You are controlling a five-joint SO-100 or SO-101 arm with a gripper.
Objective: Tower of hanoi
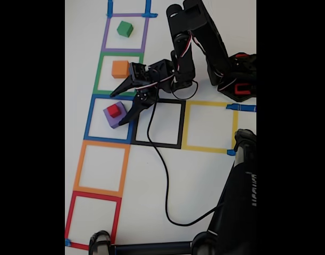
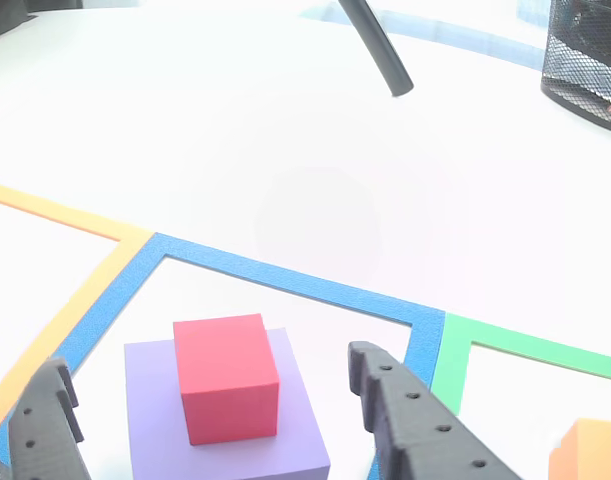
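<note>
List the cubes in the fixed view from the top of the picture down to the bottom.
Green cube in the purple square → orange cube in the green square → small red cube sitting on the purple cube in the blue square.

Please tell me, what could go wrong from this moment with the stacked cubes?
1. The small red foam cube sits on the flat purple foam block; the open end effector, its fingers either side, may catch only one and topple the stack.
2. The orange foam cube in the green tape square lies close behind the end effector and may be knocked.
</note>
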